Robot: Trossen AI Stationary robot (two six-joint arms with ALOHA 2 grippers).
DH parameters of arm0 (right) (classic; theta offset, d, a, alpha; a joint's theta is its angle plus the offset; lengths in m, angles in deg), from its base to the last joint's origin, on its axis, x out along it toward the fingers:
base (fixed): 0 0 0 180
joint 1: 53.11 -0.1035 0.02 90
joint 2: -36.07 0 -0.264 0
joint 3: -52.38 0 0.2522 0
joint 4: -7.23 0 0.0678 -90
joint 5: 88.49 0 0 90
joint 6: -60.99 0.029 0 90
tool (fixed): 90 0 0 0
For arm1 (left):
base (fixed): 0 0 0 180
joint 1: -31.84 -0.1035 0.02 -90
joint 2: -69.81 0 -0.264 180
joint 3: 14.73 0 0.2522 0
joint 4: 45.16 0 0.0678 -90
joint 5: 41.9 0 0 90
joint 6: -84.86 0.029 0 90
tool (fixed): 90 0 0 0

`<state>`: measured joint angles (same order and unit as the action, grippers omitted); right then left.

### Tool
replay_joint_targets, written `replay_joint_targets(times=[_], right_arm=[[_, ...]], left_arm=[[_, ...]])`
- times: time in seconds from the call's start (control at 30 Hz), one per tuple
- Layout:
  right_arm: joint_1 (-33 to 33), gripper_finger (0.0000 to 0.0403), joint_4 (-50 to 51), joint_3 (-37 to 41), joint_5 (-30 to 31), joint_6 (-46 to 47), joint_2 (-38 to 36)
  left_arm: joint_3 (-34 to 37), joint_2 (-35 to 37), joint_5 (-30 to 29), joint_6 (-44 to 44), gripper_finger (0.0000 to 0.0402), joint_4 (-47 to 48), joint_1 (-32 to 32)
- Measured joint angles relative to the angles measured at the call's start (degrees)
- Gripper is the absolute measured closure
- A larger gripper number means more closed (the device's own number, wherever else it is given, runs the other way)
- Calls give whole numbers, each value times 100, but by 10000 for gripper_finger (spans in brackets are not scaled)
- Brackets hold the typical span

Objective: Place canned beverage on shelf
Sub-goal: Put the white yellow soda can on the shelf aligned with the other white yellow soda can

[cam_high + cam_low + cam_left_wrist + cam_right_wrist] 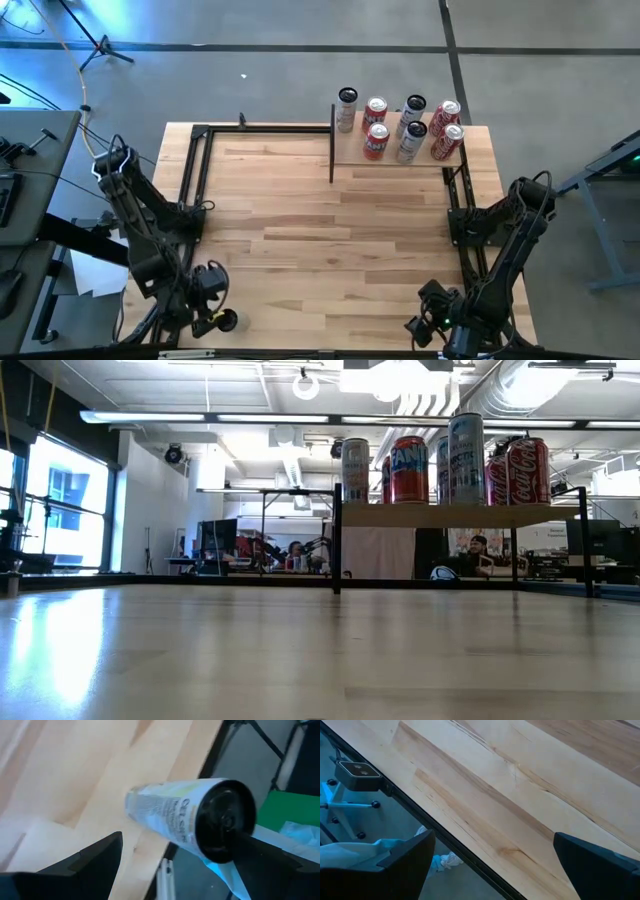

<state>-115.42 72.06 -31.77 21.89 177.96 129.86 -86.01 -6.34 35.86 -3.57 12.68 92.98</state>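
A pale can with green print stands or lies at the table's near left corner, close to the edge, its dark end facing the left wrist camera. In the high view it is a small dark spot. My left gripper slants down over it, open, its fingers still above the can. The shelf stands at the far right and holds several cans. My right gripper hangs open over the table's near right edge, with nothing between its fingers. My left gripper comes at the can slanting down from above. One finger stands apart from the can's body. The other finger meets the can's dark end in the picture. I cannot tell whether it touches.
A black metal frame runs along the table's left and far sides and another down the right side. Bare plank tabletop stretches between the arms. Beyond the near edges lie the floor and crumpled paper.
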Motion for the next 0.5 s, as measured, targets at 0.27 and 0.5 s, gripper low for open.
replay_joint_targets(times=[0.27,0.5], right_arm=[[0,9,1,0,0,0,0],[0,9,2,0,0,0,0]], left_arm=[[12,-14,-578,-99,64,411,-2],[36,-37,-707,-96,64,43,-4]])
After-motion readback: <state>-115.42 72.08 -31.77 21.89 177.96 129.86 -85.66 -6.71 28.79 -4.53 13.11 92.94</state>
